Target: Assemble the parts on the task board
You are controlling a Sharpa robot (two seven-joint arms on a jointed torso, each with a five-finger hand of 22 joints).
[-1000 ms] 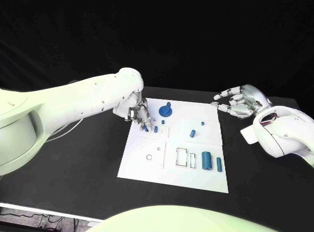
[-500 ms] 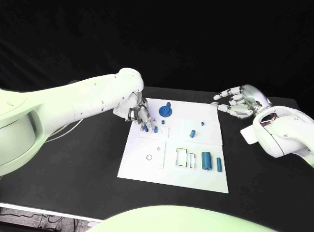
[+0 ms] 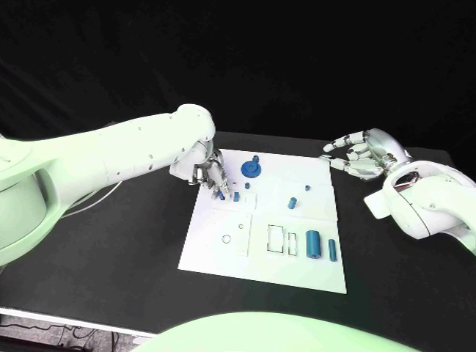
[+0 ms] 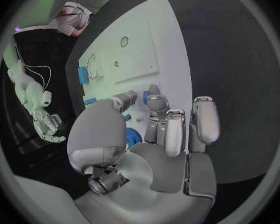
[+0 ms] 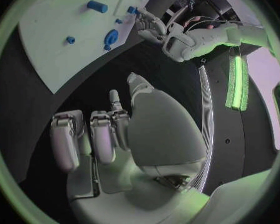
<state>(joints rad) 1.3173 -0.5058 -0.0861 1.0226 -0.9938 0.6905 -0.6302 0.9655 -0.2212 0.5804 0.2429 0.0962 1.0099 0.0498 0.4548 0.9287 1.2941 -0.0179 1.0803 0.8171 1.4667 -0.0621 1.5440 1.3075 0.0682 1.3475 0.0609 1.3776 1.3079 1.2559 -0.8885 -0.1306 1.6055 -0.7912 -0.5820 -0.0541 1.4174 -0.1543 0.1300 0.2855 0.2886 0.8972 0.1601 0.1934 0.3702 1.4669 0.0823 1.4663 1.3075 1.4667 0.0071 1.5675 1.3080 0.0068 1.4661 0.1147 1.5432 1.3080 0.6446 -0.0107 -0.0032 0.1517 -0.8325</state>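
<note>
The white task board [image 3: 222,253] lies in the middle of the black table. My left hand [image 3: 208,174] reaches down over the board's far left part. It pinches a small blue peg [image 4: 144,97] between thumb and a finger, just above the board. Another small peg [image 3: 235,196] stands beside those fingertips. A blue round disc with a knob [image 3: 252,169] sits right of the hand. A thick blue cylinder [image 3: 313,243] and a thin one [image 3: 332,248] lie at the near right. My right hand [image 3: 360,155] hovers off the board's far right corner, fingers loosely curled and apart, holding nothing.
More small blue pieces [image 3: 292,202] stand mid-board, and outlined rectangular slots [image 3: 275,236] lie near the cylinders. Bare black table [image 3: 111,257] surrounds the board. The right wrist view shows the board [image 5: 53,50] and my left hand [image 5: 154,27] beyond it.
</note>
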